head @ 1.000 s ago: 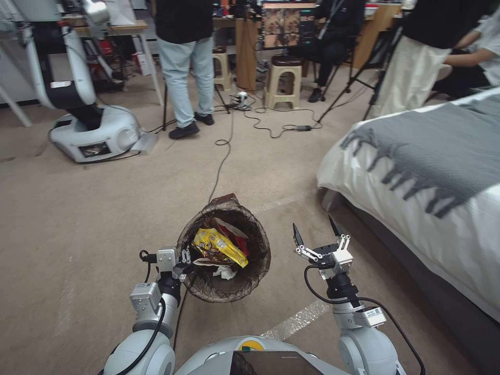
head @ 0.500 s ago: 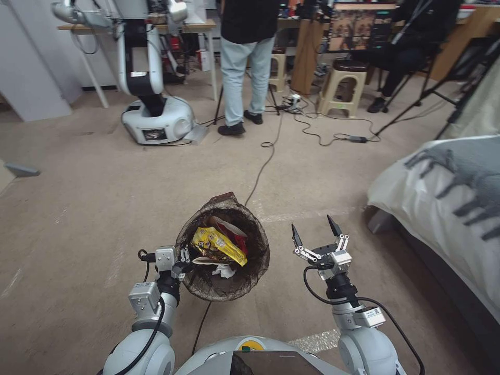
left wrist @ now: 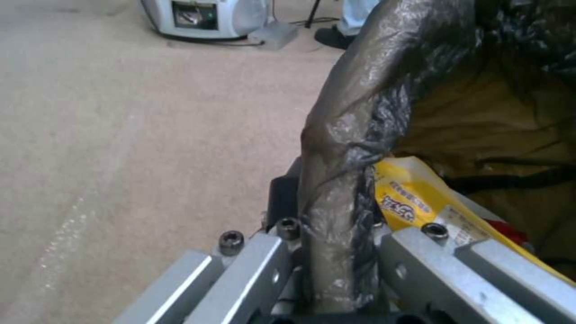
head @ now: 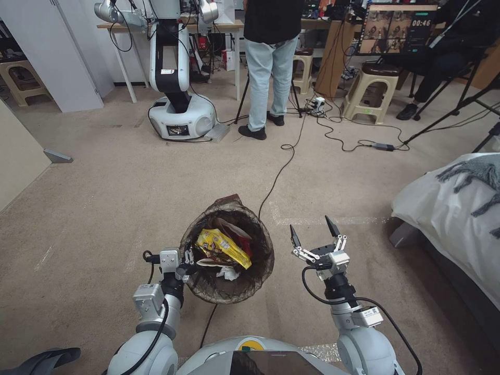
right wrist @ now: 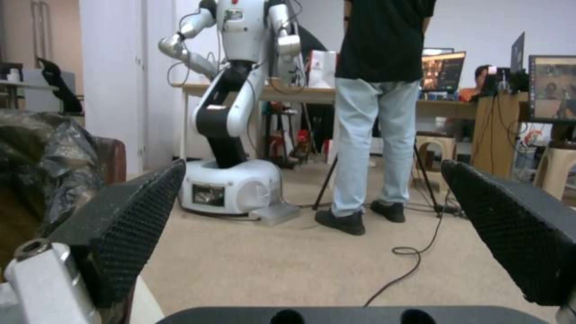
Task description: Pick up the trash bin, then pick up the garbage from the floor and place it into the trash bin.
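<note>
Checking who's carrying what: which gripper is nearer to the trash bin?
Left. The left gripper is clamped on the trash bin at its liner-covered rim, holding it. The right gripper hangs open beside the bin, apart from it, with nothing between its fingers.

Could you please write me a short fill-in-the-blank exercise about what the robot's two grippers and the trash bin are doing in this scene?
1. The left gripper is shut on the ____ of the trash bin.
2. The right gripper hangs beside the bin with its fingers ____.
3. On top of the garbage in the bin lies a ____ snack wrapper.

Missing words: rim; open; yellow
</note>
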Controlling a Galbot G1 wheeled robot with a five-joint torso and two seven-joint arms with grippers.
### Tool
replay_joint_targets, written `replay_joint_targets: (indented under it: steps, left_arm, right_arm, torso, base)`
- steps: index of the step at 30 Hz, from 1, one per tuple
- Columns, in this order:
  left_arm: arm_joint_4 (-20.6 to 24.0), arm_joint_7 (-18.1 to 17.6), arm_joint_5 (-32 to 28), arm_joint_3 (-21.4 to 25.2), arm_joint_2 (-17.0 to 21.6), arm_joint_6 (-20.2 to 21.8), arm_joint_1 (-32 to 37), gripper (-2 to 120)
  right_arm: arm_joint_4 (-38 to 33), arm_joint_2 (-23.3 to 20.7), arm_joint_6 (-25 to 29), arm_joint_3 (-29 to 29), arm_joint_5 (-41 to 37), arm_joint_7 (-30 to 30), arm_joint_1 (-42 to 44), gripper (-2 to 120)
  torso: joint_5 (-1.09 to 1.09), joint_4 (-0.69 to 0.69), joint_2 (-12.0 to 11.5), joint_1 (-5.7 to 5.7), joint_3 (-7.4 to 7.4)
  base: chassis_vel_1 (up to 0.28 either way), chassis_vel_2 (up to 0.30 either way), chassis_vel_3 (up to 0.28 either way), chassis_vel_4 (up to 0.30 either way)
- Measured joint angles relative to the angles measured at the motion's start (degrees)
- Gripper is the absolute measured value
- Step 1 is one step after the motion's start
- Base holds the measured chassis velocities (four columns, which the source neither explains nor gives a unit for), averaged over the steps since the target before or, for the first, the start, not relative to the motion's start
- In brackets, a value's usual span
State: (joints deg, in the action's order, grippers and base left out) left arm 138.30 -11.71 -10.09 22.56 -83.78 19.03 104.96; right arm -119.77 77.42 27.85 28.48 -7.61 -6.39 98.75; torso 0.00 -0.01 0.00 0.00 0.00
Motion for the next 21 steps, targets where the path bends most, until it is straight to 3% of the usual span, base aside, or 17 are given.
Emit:
replay_joint_targets:
  steps: [8, 9, 14, 21]
  left_arm:
    - [0.27, 3.19, -6.85, -1.21, 1.41, 5.95, 0.88, 0]
    - [0.62, 5.11, -9.78, -1.55, 2.00, 9.29, 1.48, 0]
    - [0.29, 7.40, -13.67, -1.28, 2.90, 14.82, 1.74, 0]
    - [-1.12, 8.31, -16.16, -1.68, 3.07, 18.08, 1.88, 0]
  right_arm:
    - [0.55, 0.37, 0.36, 0.02, 0.09, -0.32, -0.01, 100]
    - [0.62, 0.45, 0.45, 0.02, 0.10, -0.42, -0.10, 100]
    - [0.83, 0.51, 0.92, 0.17, 0.01, -0.64, -0.16, 100]
    - [1.13, 0.67, 1.45, 0.54, -0.60, -1.09, -0.41, 100]
  torso:
    - [0.00, 0.00, 0.00, 0.00, 0.00]
    - [0.00, 0.01, 0.00, 0.00, 0.00]
    - [0.01, 0.00, 0.00, 0.00, 0.00]
    - [0.00, 0.01, 0.00, 0.00, 0.00]
  base:
    - [0.000, 0.000, 0.000, 0.000]
    - [0.000, 0.000, 0.000, 0.000]
    - [0.000, 0.000, 0.000, 0.000]
    - [0.000, 0.000, 0.000, 0.000]
